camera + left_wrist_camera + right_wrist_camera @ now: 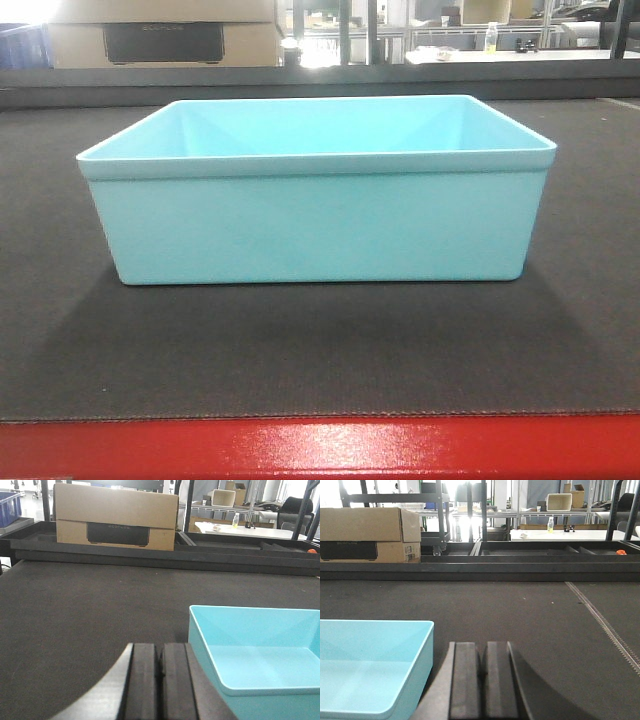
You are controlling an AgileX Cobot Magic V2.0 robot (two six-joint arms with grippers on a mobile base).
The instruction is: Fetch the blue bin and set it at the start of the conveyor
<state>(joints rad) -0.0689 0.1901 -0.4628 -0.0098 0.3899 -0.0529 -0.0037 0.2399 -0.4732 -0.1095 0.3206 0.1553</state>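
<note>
Turquoise plastic bin (318, 195) sits on my dark grey conveyor belt (300, 350) behind its red frame (320, 448), both jaws shut empty at its nine and three o'clock; placement looks done, so I'd retreat.

The right gripper (481, 680) sits at the bottom of the view with its two dark pads pressed together, holding nothing. Just beside it, to the left, stands the blue bin (372, 672), its near corner close to the gripper though contact cannot be told. Both are over the dark grey conveyor belt (520, 615), which carries a pale stitched seam (602, 622) running diagonally at right. Beyond the belt's far edge stands a cardboard box (370, 534) at left, and a small bottle (550, 524) stands on a white table far behind.
</note>
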